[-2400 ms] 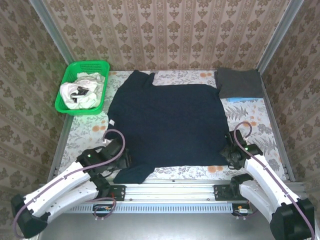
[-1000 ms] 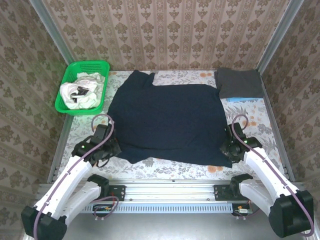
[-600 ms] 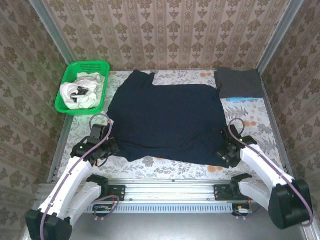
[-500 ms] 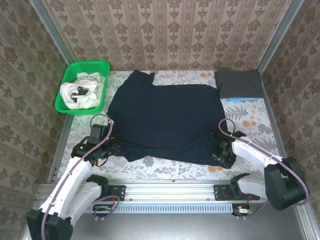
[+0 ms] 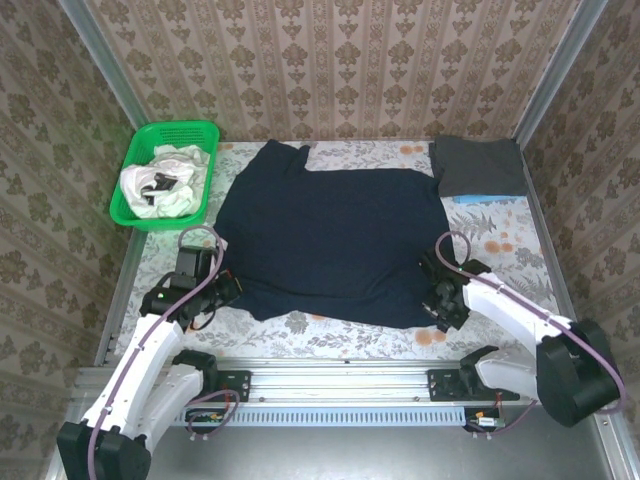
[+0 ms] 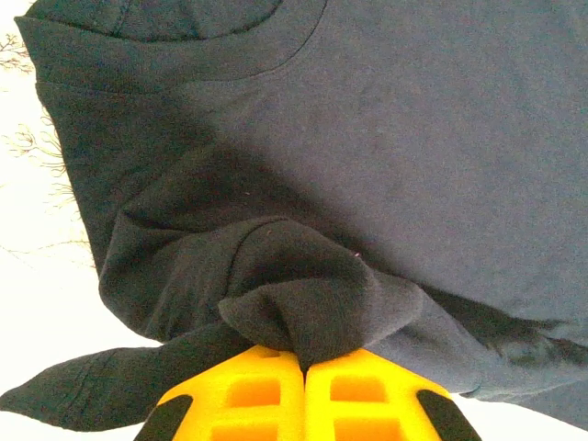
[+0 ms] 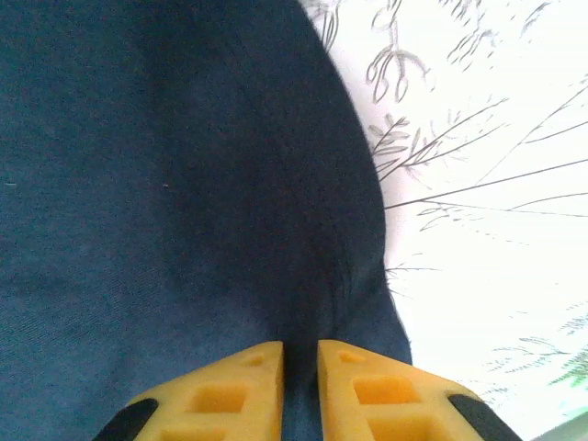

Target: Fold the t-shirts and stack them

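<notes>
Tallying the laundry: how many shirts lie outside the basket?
3. The navy shirt is spread in the middle; the grey shirt lies folded at the far right; a blue shirt peeks from under it. More may hide beneath that stack.

No text, label, brand, number or sign can be read. Black marks are seen on the white t-shirts (image 5: 172, 192) lying in the green basket (image 5: 178, 133), at about ten o'clock in the top view, but they are too small to be made out as letters or a logo
</notes>
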